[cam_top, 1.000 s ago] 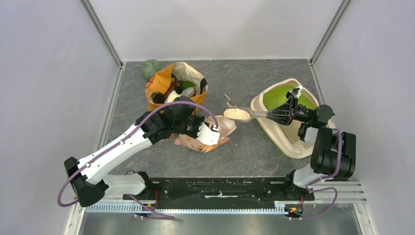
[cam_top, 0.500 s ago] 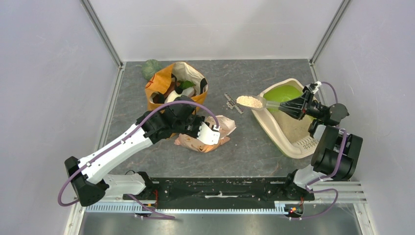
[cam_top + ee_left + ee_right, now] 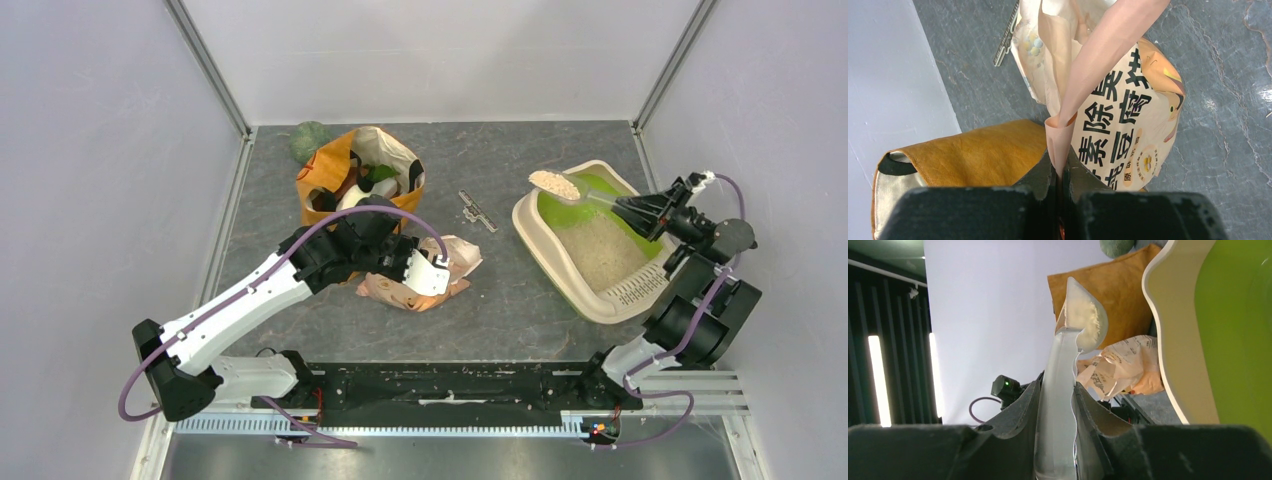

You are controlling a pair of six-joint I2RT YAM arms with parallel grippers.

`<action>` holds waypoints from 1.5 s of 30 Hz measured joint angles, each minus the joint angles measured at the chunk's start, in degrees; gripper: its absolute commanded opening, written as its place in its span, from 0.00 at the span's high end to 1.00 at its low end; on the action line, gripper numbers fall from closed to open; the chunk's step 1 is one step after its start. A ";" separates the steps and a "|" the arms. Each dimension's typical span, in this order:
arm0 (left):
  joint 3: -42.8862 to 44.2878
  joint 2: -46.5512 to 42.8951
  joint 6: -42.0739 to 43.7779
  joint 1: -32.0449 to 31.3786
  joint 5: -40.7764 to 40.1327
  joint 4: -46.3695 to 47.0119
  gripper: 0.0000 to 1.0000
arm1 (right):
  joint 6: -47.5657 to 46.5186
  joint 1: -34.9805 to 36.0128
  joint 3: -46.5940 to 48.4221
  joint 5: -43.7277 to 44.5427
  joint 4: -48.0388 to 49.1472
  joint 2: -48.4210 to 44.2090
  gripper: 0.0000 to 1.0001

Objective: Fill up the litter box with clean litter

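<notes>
The cream litter box (image 3: 540,240) with its lime-green inside (image 3: 602,187) lies at the right, with pale litter (image 3: 598,248) in its tray and a slotted grille (image 3: 640,287) at the near end. My right gripper (image 3: 628,208) is shut on the handle of a clear scoop (image 3: 556,184) heaped with clean litter, held over the box's far-left rim. In the right wrist view the scoop (image 3: 1079,320) stands between my fingers beside the box rim (image 3: 1168,335). My left gripper (image 3: 436,268) is shut on the top fold of the printed litter bag (image 3: 1118,110), holding it up.
An orange paper shopping bag (image 3: 335,170) full of items stands at the back left, a green lump (image 3: 308,140) behind it. A small metal clip (image 3: 477,211) lies on the grey mat between bag and box. Enclosure walls stand close on both sides.
My right gripper has carried the filled scoop right and back, from above the litter bag to over the litter box's far end. The left arm has stayed still.
</notes>
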 measured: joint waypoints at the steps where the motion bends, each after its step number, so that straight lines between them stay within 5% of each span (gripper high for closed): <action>1: 0.00 0.00 0.00 0.00 0.00 0.00 0.98 | 0.20 -0.79 0.31 0.00 0.02 0.00 1.00; 21: 0.00 0.00 0.02 0.00 0.02 0.02 0.98 | 1.64 -14.51 0.50 0.00 0.94 -0.61 1.00; 45: -0.76 -0.17 0.02 0.00 0.04 1.29 0.98 | 2.47 -17.18 -2.84 0.00 1.11 -3.69 1.00</action>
